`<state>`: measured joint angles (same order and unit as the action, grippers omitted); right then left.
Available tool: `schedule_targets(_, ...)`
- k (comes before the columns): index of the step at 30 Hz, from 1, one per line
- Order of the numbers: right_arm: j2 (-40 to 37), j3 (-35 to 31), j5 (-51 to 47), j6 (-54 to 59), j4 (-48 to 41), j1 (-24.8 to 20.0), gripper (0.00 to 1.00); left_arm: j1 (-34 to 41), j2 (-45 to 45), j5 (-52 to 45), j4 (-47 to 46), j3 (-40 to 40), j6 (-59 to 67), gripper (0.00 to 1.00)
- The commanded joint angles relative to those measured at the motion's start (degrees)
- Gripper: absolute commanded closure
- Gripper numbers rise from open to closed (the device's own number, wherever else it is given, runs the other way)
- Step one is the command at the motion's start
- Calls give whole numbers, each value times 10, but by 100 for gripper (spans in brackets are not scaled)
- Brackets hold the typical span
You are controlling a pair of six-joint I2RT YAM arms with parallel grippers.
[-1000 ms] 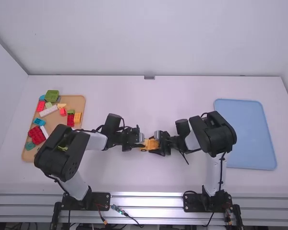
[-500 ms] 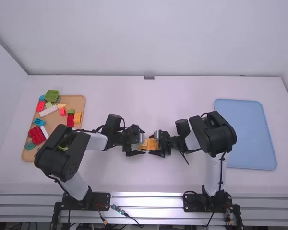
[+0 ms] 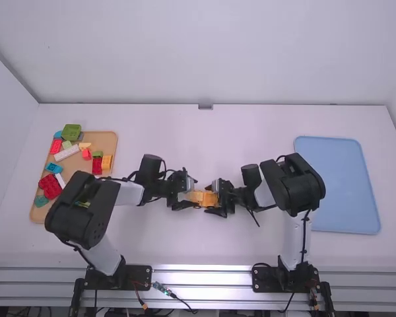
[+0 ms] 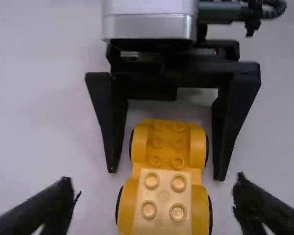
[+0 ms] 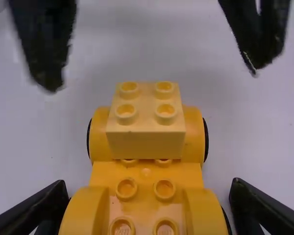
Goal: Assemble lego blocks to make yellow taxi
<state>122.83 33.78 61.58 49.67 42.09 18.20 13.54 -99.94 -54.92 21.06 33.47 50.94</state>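
Lengthwise, the yellow wheeled chassis (image 4: 167, 151) lies between the left tool (image 4: 153, 182) and right tool (image 5: 147, 185), both spread wide.

The left wrist view crops the pale block (image 4: 163, 208) and yellow base (image 4: 167, 147) (the right crops that too).

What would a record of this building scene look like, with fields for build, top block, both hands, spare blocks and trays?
build: yellow wheeled base, between the two hands
top block: pale yellow, four studs showing, on the base's end nearer the left arm
left hand: open, fingers apart
right hand: open, fingers either side of the base
spare blocks: red, green, blue, white and others
trays: tan at left, holding the spares; blue at right
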Motion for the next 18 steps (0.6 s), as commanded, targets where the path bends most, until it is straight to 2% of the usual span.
schedule_targets(1, 6, 0, -15, -2, -5, -2, 13, -17, 29, -53, -2, -2, -6, 61)
schedule_targets(2, 6, 0, -16, -1, -5, -2, 11, -22, 33, -53, -7, -2, -5, 90)
schedule_targets(3, 6, 0, -16, -1, -5, -2, 10, -24, 35, -51, -10, -2, -5, 98)
schedule_targets(5, 6, 0, -14, -1, -5, -2, 8, -25, 35, -43, -16, -2, -5, 98)
schedule_targets(6, 6, 0, -14, -2, 0, -2, 4, -22, 35, -40, -24, -2, -5, 98)
schedule_targets(11, 6, 1, -11, -18, 17, -2, 1, -19, 35, -40, -40, -2, 9, 98)
schedule_targets(14, 6, 5, -11, -35, 24, -2, 1, -19, 35, -40, -44, -2, 15, 98)
schedule_targets(18, 6, 11, -11, -49, 21, -2, 7, -18, 35, -33, -47, -3, 13, 98)
